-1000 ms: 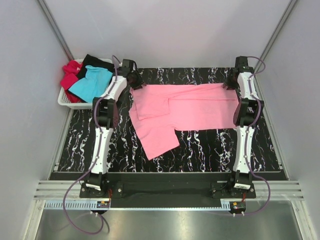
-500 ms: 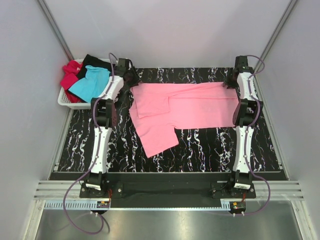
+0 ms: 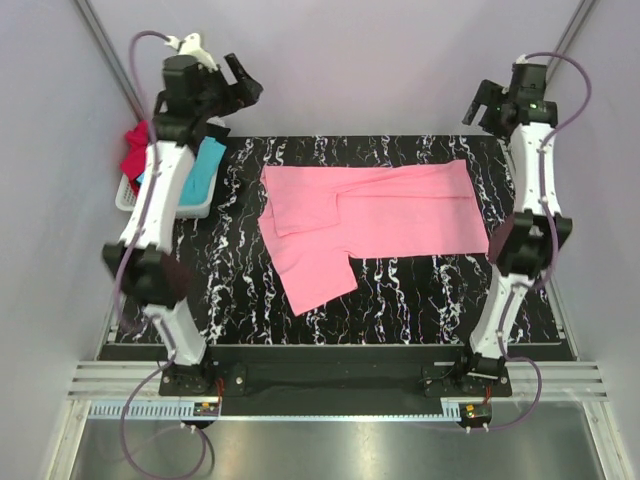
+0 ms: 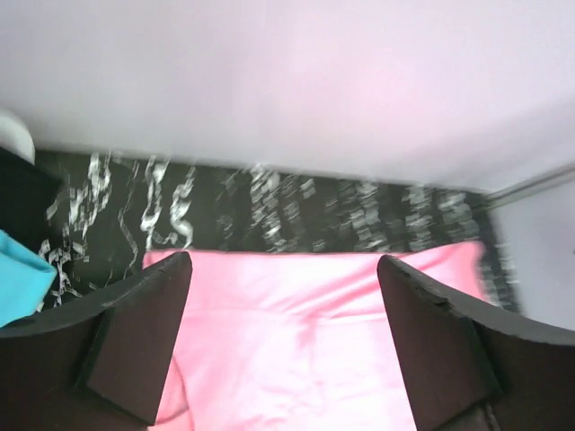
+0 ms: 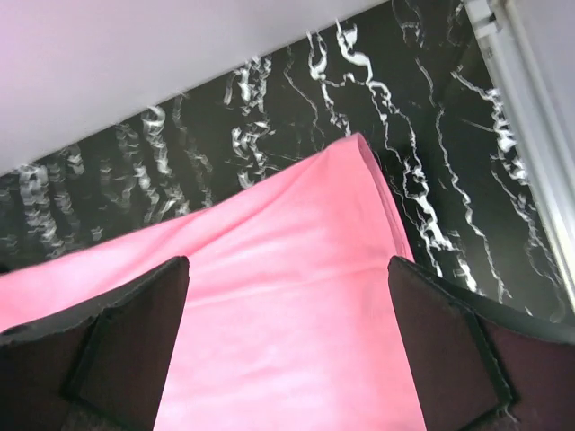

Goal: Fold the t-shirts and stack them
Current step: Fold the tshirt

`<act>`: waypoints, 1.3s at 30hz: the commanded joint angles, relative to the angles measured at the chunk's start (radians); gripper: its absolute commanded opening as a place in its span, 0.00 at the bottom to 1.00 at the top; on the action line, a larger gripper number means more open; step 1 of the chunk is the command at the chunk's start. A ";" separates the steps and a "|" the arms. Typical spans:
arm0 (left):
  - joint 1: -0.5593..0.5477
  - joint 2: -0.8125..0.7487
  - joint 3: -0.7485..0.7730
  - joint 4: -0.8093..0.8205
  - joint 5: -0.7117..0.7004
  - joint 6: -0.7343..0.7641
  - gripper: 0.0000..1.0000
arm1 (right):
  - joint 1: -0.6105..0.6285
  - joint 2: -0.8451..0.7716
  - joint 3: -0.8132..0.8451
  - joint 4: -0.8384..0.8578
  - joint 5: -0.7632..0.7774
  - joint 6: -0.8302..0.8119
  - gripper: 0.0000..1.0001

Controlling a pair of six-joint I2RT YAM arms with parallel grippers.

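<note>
The pink t-shirt (image 3: 370, 215) lies flat on the black, white-veined table (image 3: 420, 290), in the far half and roughly centred between the two arms. Its long axis runs side to side across the table, parallel to the back wall. The right end is a straight edge pointing toward the right arm's side. At the left end the cloth is doubled over itself, with a fold line showing. From there a broad flap slants down toward the near edge, so the whole outline looks like an L. I cannot tell from here which end is the collar.

The left end effector (image 4: 280, 265) is poised up by the back wall above the far left corner. Its fingers are spread wide and hold nothing, and its wrist camera looks down past them onto the shirt's left end. The right end effector (image 5: 287, 265) is likewise high over the far right corner, gaping wide and empty. The shirt's far right corner shows between its fingers, well below them.

On the table's far left corner sits the white basket (image 3: 125, 200), partly hidden behind the left arm. The turquoise t-shirt (image 3: 205, 165) and the red t-shirt (image 3: 133, 155) are bunched inside it.
</note>
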 commanded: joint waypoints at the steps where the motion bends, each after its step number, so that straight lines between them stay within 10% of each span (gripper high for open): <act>1: -0.016 -0.210 -0.226 0.016 0.041 0.004 0.92 | -0.003 -0.239 -0.208 0.001 -0.006 0.022 1.00; 15: -0.299 -0.993 -1.289 0.049 -0.276 -0.620 0.87 | -0.055 -0.947 -1.369 0.201 0.160 0.301 1.00; 29: -0.707 -0.894 -1.531 -0.051 -0.422 -1.103 0.64 | -0.144 -0.786 -1.462 0.388 0.114 0.404 1.00; 39: -0.836 -0.658 -1.466 -0.043 -0.477 -1.172 0.59 | -0.210 -0.744 -1.437 0.400 0.111 0.392 1.00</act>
